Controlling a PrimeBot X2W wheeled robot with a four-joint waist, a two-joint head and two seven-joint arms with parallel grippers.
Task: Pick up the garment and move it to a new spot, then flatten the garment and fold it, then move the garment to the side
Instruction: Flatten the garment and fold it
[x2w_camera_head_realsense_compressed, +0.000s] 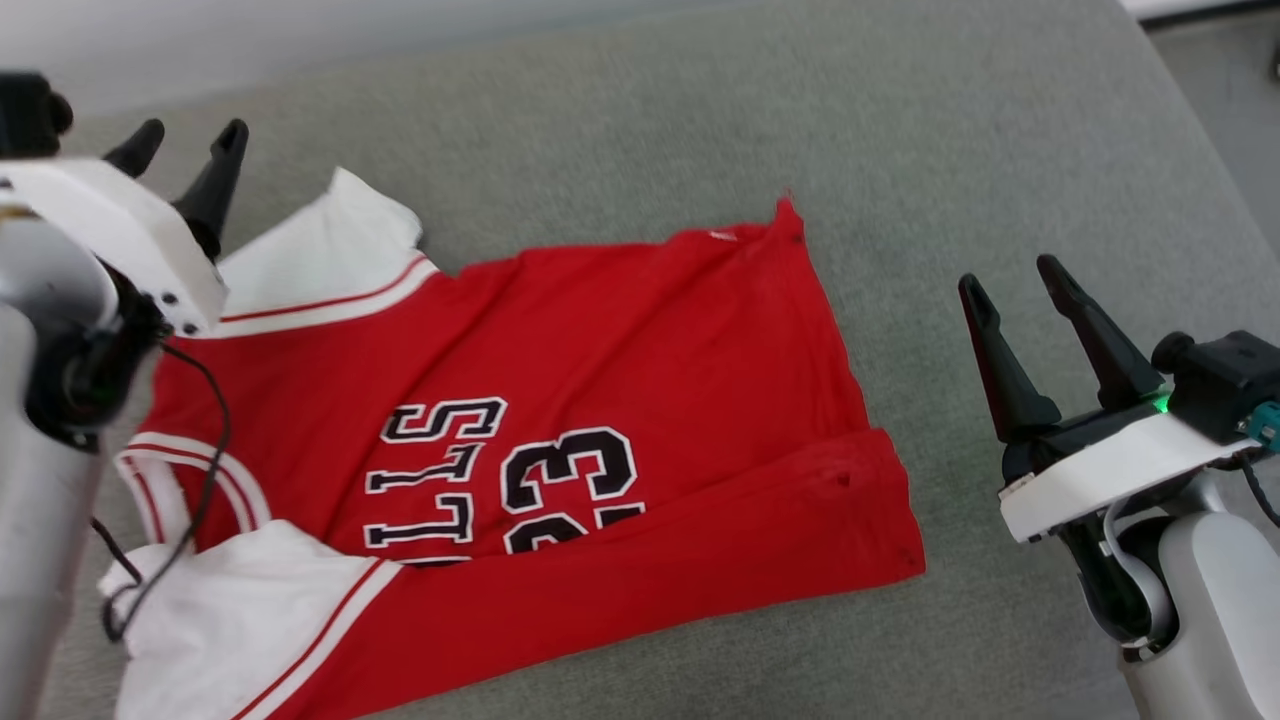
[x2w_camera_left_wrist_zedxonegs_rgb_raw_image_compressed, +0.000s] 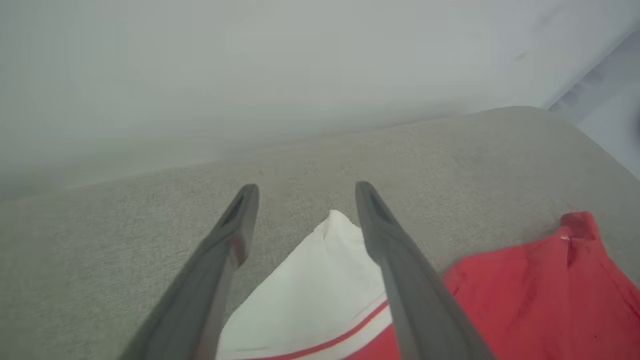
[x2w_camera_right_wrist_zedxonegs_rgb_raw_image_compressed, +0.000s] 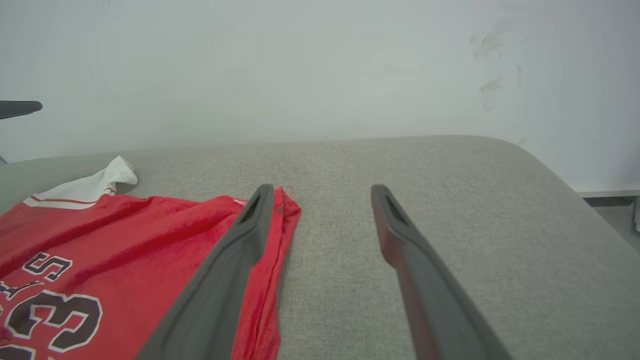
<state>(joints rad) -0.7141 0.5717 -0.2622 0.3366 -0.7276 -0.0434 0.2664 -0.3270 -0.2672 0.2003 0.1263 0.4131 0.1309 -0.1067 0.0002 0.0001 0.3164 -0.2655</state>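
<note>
The garment (x2w_camera_head_realsense_compressed: 600, 350) is a red jersey T-shirt with white sleeves, lying printed side up on the grey cushion, its near edge folded over part of the "23". My left gripper (x2w_camera_head_realsense_compressed: 185, 140) hovers open above the far white sleeve (x2w_camera_left_wrist_zedxonegs_rgb_raw_image_compressed: 310, 295), holding nothing. To the right of the shirt's hem, my right gripper (x2w_camera_head_realsense_compressed: 1010, 280) stands open and apart from the cloth. In the right wrist view the garment (x2w_camera_right_wrist_zedxonegs_rgb_raw_image_compressed: 125, 250) lies to the left of the open right gripper (x2w_camera_right_wrist_zedxonegs_rgb_raw_image_compressed: 322, 192), whose left finger overlaps the hem corner. The left gripper (x2w_camera_left_wrist_zedxonegs_rgb_raw_image_compressed: 305, 190) frames the sleeve tip.
The grey cushion (x2w_camera_head_realsense_compressed: 800, 120) stretches bare behind and to the right of the shirt. A pale wall (x2w_camera_right_wrist_zedxonegs_rgb_raw_image_compressed: 300, 65) rises behind it. The cushion's rounded right edge (x2w_camera_head_realsense_compressed: 1190, 130) drops to a floor strip.
</note>
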